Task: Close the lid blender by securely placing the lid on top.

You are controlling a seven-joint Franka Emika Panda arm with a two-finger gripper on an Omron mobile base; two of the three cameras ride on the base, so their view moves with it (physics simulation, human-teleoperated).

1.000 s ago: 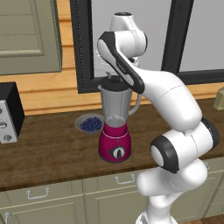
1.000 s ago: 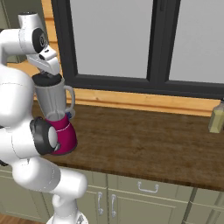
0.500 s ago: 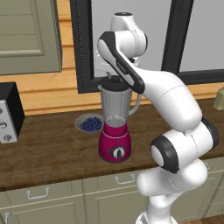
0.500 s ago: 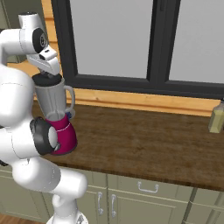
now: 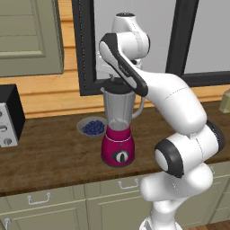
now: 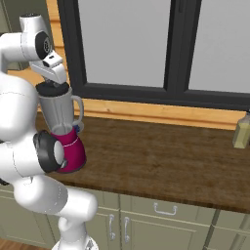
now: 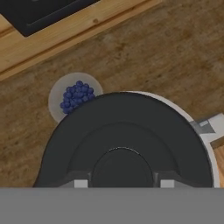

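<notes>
The blender (image 5: 118, 143) stands on the wooden counter, its clear grey jar (image 6: 57, 113) upright on the magenta base (image 6: 73, 149). The dark round lid (image 5: 117, 87) sits level on the jar's mouth, seen also from the right (image 6: 51, 89). My gripper (image 5: 116, 80) comes straight down onto it. In the hand view the lid (image 7: 127, 131) spreads below me, with the jar's pale rim (image 7: 194, 120) showing around its right side. My gripper (image 7: 122, 183) has its two finger tips pressed against either side of the lid's raised centre knob, shut on it.
A small bowl of blueberries (image 5: 92, 127) sits just behind and left of the blender, also in the hand view (image 7: 74, 96). A black and white appliance (image 5: 9, 117) stands at the counter's left end, and a bottle (image 6: 240, 132) at the far right. The window frame rises behind.
</notes>
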